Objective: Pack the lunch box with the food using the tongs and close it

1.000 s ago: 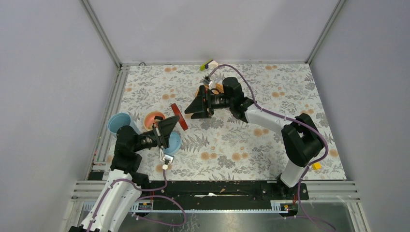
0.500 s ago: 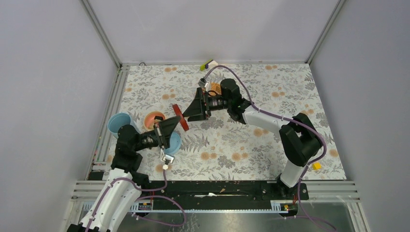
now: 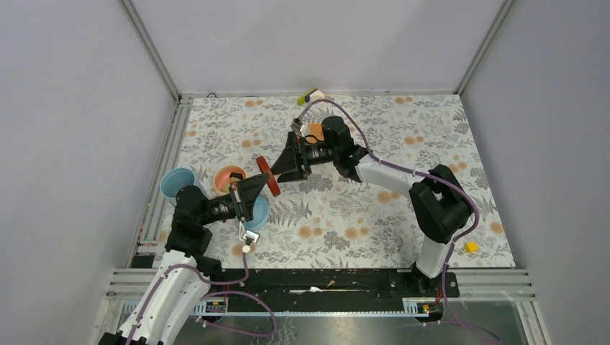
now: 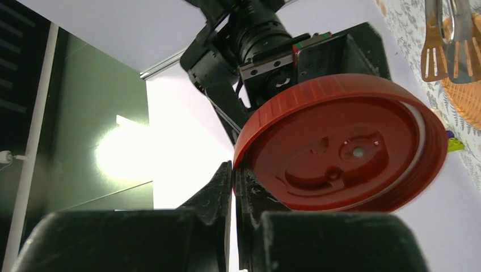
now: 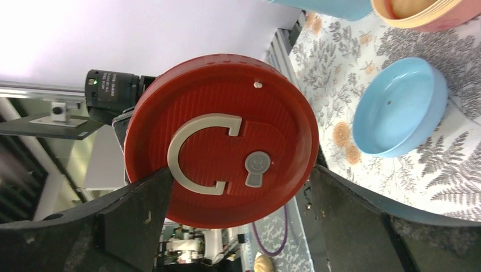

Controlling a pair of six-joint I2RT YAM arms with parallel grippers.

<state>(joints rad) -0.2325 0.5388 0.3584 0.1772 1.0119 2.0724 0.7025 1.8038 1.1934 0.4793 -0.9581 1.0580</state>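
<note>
Four parts of the lunch box (image 3: 175, 182) sit apart from one another. Its red lid (image 3: 267, 175), a round disc with a grey C-shaped handle on one face, is held on edge above the floral worktop (image 3: 403, 215), between the two arms. The left tool (image 4: 233, 173) is pressed together on the lid's rim, pinching it at its lower edge in the left wrist view. The right tool (image 5: 241, 175) faces the handle side with its fingers spread wide, one on each side of the lid and close to its rim. Whether they touch it cannot be told.

Just left of the raised lid, the pink-orange inner bowl (image 3: 229, 175) stands upright on the worktop with a beige food piece (image 5: 405, 5) inside. The light blue tub (image 3: 176, 183) stands further left, near the worktop's left edge. The light blue lid (image 5: 397, 107) lies hollow side up near the bowl, on its near side, partly under the left arm.

The tongs (image 4: 445, 39) are well away from the tub and bowl. Their silver slotted ends show at the edge of the left wrist view, over the orange woven plate (image 4: 465, 96), which lies beneath the right arm. A small yellow block (image 3: 470, 246) sits at the worktop's near right corner.
</note>
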